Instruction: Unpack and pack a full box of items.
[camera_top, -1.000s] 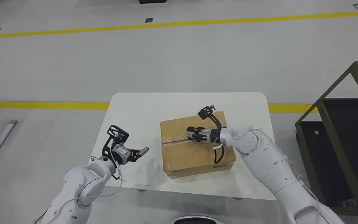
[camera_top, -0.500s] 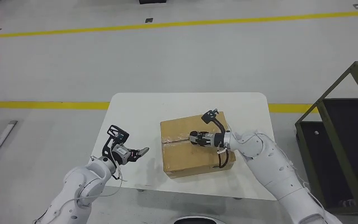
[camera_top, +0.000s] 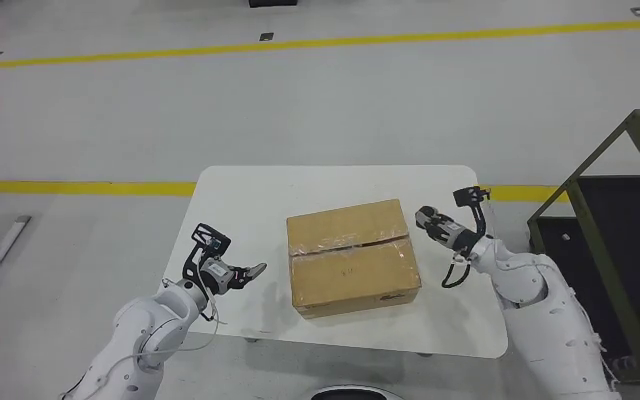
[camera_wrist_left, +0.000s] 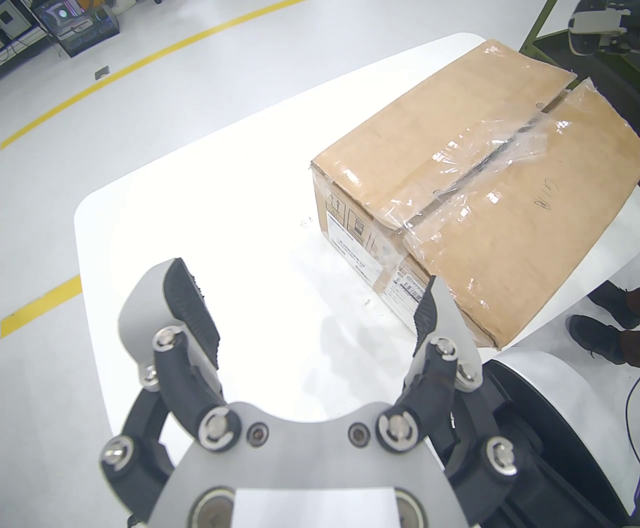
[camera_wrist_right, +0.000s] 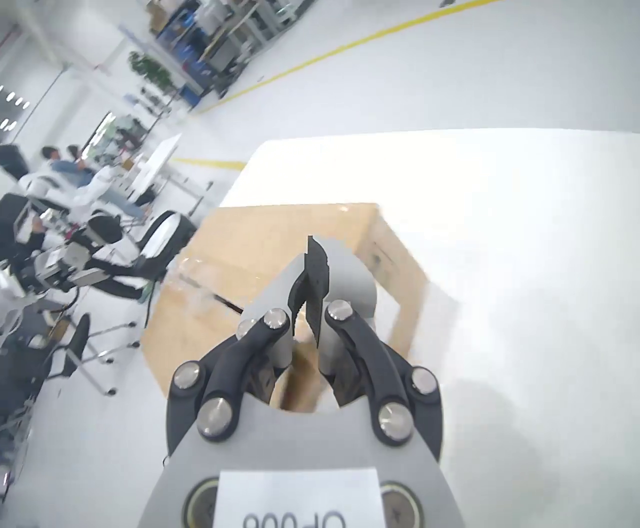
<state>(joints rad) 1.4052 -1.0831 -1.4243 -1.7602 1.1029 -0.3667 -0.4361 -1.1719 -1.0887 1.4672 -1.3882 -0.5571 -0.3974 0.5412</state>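
A brown cardboard box (camera_top: 350, 255) lies closed in the middle of the white table (camera_top: 250, 195), its top seam covered with clear tape (camera_wrist_left: 480, 167). My left gripper (camera_top: 252, 272) hovers over the table to the box's left, open and holding nothing; the left wrist view shows its black pads (camera_wrist_left: 192, 305) spread wide, facing the box (camera_wrist_left: 465, 200). My right gripper (camera_top: 422, 217) hangs just off the box's right end, shut with nothing between its fingers (camera_wrist_right: 315, 280). In the right wrist view the box (camera_wrist_right: 235, 280) lies beyond those fingers.
A dark metal rack (camera_top: 590, 240) stands off the table's right side. Bare tabletop lies behind the box and along its left. Yellow floor lines (camera_top: 300, 43) run across the floor beyond the table.
My right gripper has drawn back from over the box's top seam to the right, past the box's right end. The left arm and the box have stayed put.
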